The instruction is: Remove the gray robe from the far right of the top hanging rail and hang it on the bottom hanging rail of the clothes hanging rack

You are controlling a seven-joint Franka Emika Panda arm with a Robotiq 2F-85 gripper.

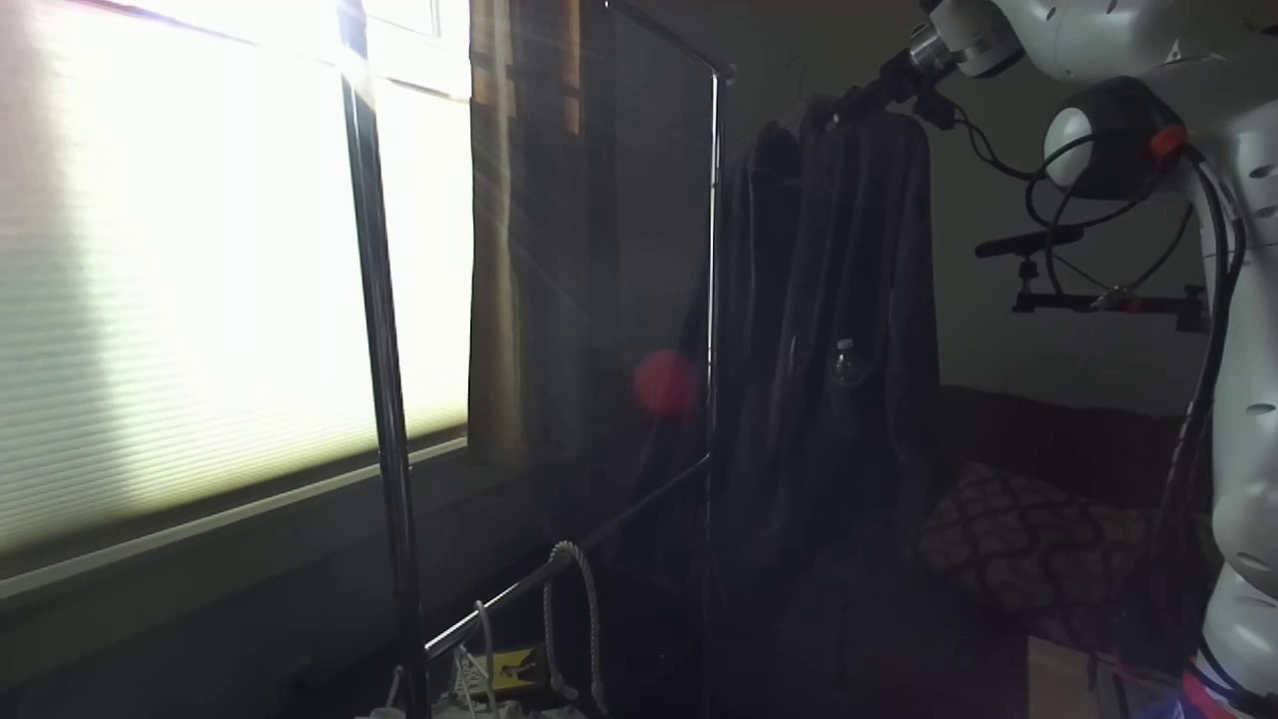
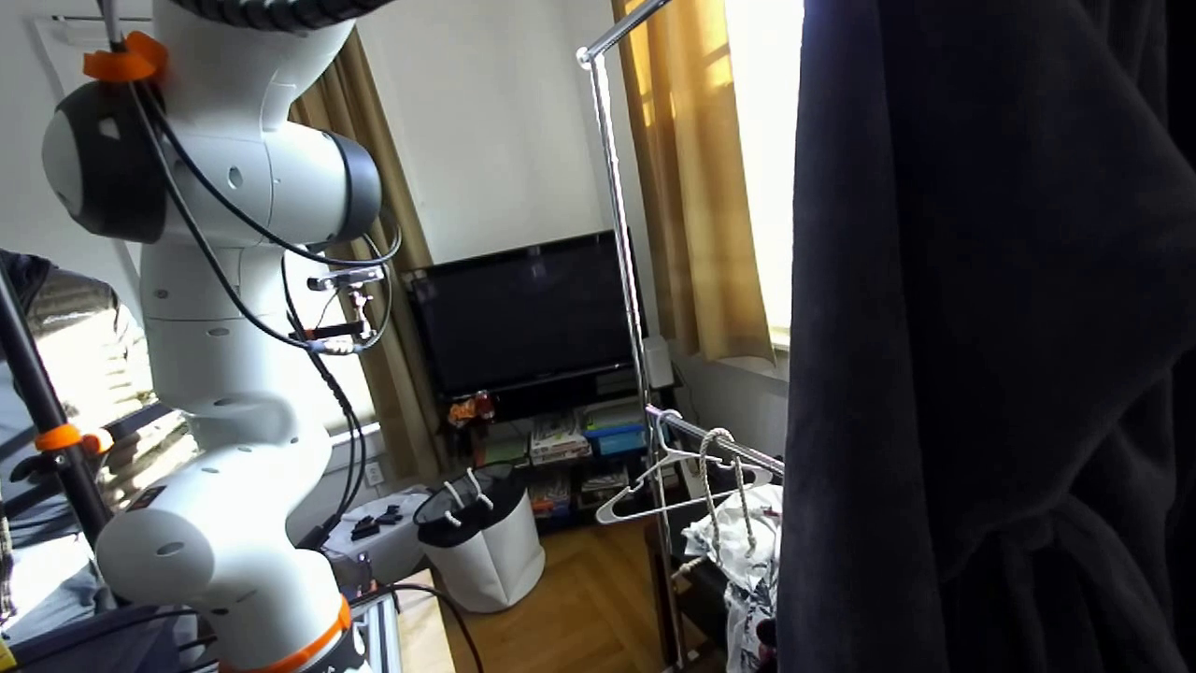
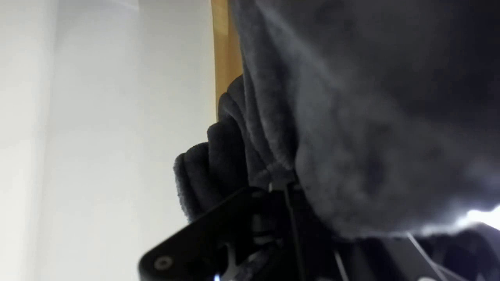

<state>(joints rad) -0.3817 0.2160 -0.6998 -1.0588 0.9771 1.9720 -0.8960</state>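
Jaws clenched on robe [image 1: 844, 270] near its top; robe bunches around jaws, rest hangs below. Near jaws, hanger hook [image 1: 802, 75] sticks up. Bottom rail [image 1: 519, 591] well below jaws.

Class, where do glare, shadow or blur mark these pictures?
In both exterior views, the window glares white; in an exterior view, a red flare spot appears and the gray robe is murky; in the wrist view, its nearest folds look blurred and the pincer nearly black.
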